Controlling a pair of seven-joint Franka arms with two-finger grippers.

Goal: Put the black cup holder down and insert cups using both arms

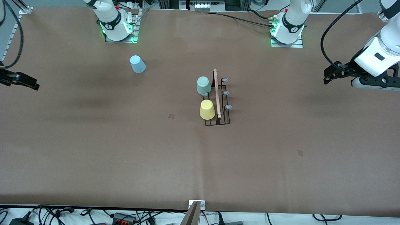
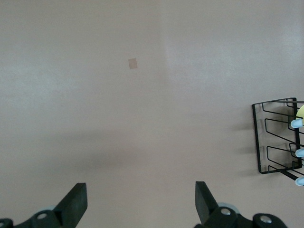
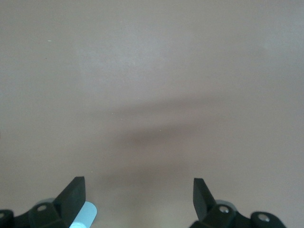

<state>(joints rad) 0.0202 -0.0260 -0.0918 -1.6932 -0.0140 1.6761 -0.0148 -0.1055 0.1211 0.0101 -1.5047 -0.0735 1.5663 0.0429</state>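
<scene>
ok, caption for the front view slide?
Green cup and yellow cup on black cup holder; blue cup apart.

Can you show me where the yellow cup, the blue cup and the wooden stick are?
yellow cup [image 1: 207,110], front view, its side.
light blue cup [image 1: 137,64], front view, its side.
wooden rod handle [image 1: 217,93], front view, mid-length.

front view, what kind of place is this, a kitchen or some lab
Most likely a robotics lab bench, not a kitchen: two white arms are bolted to metal base plates on a table covered in plain brown sheet, aluminium framing runs along its edge, and loose cables and power adapters trail along the nearer edge.
</scene>
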